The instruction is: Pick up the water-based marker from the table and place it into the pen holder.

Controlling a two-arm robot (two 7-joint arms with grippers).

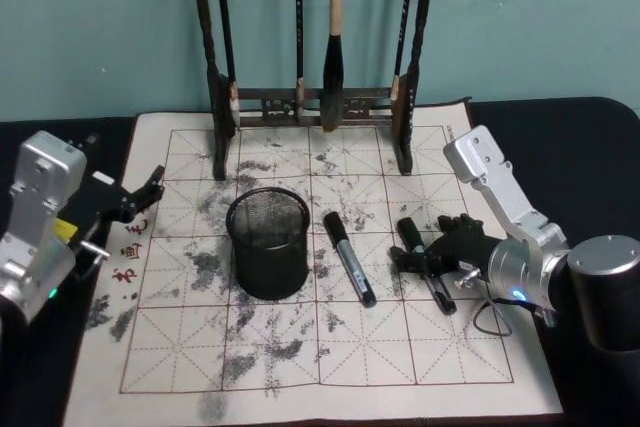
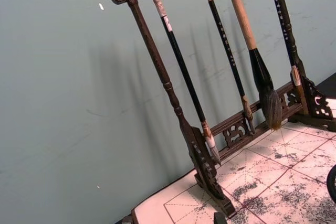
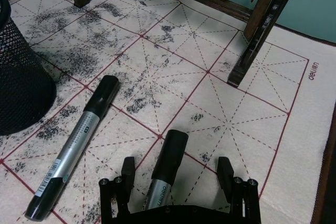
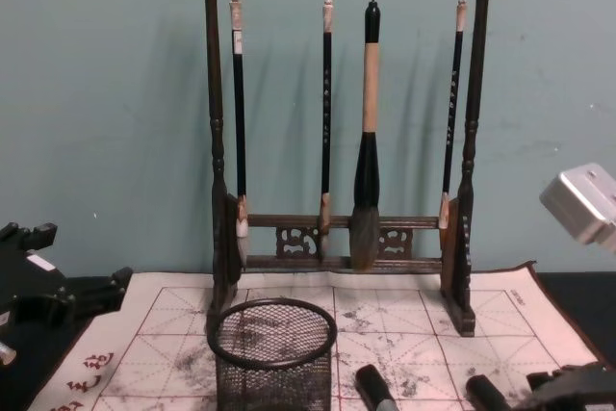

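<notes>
**Right tool (image 3: 176, 165) astride the black-capped grey water-based marker (image 3: 170, 153)**

It lies on the cream gridded mat (image 1: 400, 347) right of the black wire-mesh cylindrical pen holder (image 1: 267, 242), between spread fingers. The left tool (image 1: 140, 197), also spread, hangs left of the pen holder.

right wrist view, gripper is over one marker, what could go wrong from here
1. The open right gripper straddles the nearer marker, which lies off-centre between its fingers, so closing may roll it instead of gripping it.
2. The second marker lies between it and the pen holder; a low carry could knock it.
3. The brush rack stands close by; a wide swing might clip it.
The left gripper sits parked at the left edge of the mat.
</notes>
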